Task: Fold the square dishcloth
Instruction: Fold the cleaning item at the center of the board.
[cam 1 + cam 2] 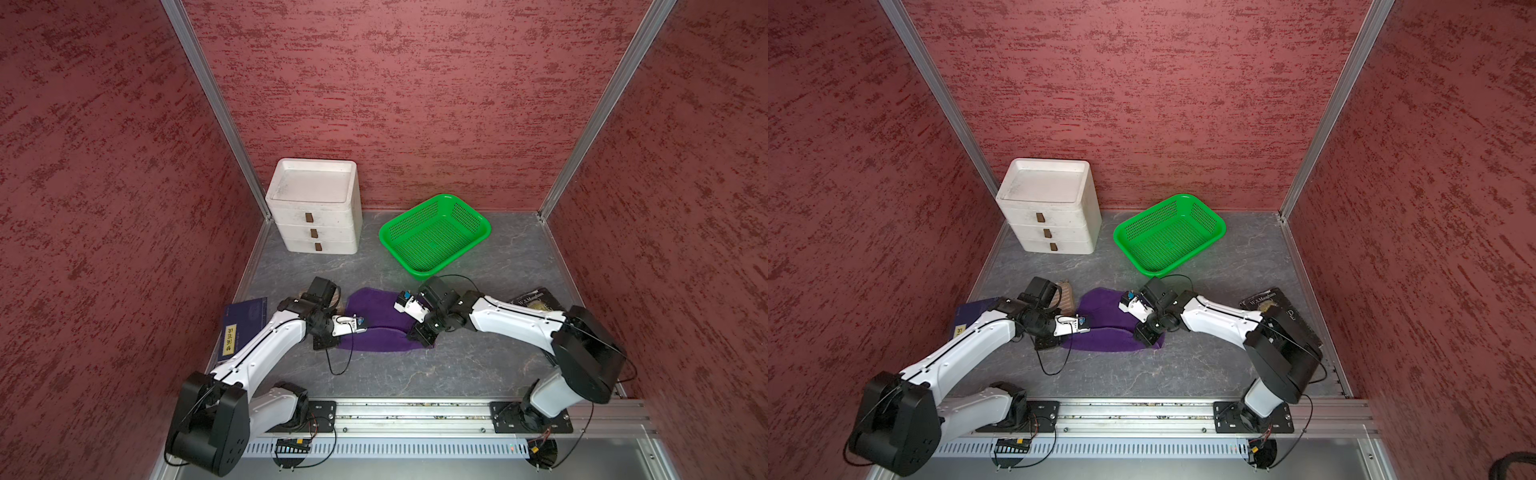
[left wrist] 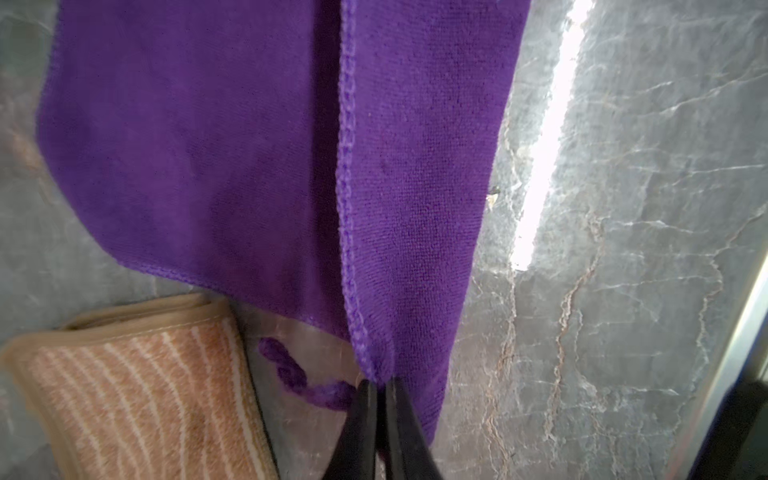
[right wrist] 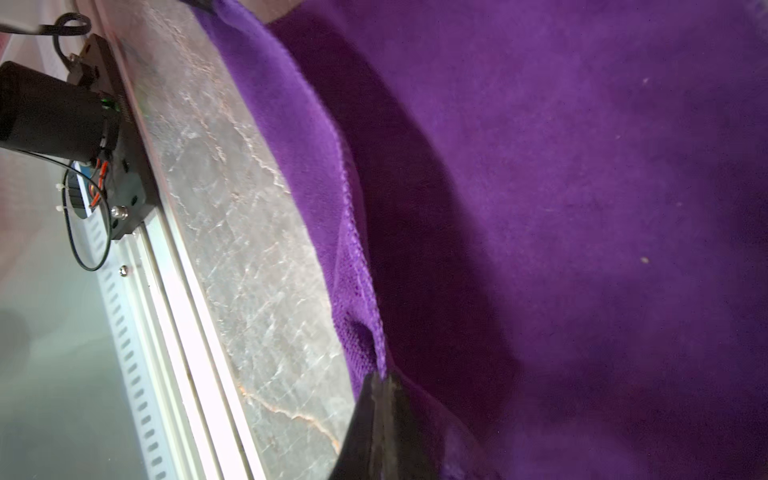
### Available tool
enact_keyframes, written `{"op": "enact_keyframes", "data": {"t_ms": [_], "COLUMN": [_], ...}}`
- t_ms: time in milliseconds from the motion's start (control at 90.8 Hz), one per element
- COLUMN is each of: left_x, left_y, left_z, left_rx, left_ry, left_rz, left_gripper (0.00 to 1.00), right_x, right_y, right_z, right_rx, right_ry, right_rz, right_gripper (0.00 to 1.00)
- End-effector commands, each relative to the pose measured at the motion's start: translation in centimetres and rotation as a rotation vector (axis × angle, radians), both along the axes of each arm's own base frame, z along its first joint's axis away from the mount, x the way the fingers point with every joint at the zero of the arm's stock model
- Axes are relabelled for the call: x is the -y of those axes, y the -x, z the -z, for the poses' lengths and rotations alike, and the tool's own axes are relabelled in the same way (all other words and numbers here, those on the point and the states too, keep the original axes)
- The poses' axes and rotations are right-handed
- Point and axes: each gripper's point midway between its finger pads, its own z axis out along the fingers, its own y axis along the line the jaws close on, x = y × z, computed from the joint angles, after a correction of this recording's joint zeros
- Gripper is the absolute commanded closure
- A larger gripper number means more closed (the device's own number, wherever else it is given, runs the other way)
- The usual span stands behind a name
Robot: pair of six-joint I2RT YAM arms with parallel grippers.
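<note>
Purple microfibre, by its look: the square dishcloth lies on the grey marbled table near the middle, a little toward 6 o'clock in both top views, between the two arms. A folded tan striped cloth sits just beside its 10 o'clock side.

The left gripper is pinched tight on the 7 o'clock corner, right where the stitched hem ends. The right gripper is clamped the same way on the hem at the 5 o'clock corner. In the left wrist view the hemmed edge overlies a lower layer, so a strip along the 6 o'clock side looks doubled over.

Judging by the drape, the dishcloth is light, limp and fuzzy. It has no stiffness to carry a shape, so it will likely sag between the two grips and trail wherever it is not held. The pile should give the thin fingers good purchase. The stitched hem at the corners seems the best hold, being thicker and less prone to slip. Both corners probably need to travel together toward 12 o'clock, kept level, or the fold will skew.
</note>
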Motion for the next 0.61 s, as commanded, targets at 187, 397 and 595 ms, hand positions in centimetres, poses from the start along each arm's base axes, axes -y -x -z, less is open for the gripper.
{"op": "enact_keyframes", "data": {"t_ms": [187,397,595], "left_x": [-0.1,0.2,1.8], "left_y": [0.4,0.2,-3.3], "left_z": [-1.1,-2.6,-3.5], "left_rx": [0.023,0.066,0.144], "left_ry": [-0.008,0.016,0.049], "left_rz": [0.012,0.019,-0.004], "left_gripper": [0.91,0.90,0.90], "right_x": [2.2,3.5,2.8], "right_y": [3.6,3.7,1.9], "right_z": [-0.1,-0.4,-1.3], "right_rx": [0.054,0.088,0.144], "right_ry": [0.107,0.151,0.175], "right_rz": [0.086,0.163,0.198], "right_gripper": [1.00,1.00,1.00]}}
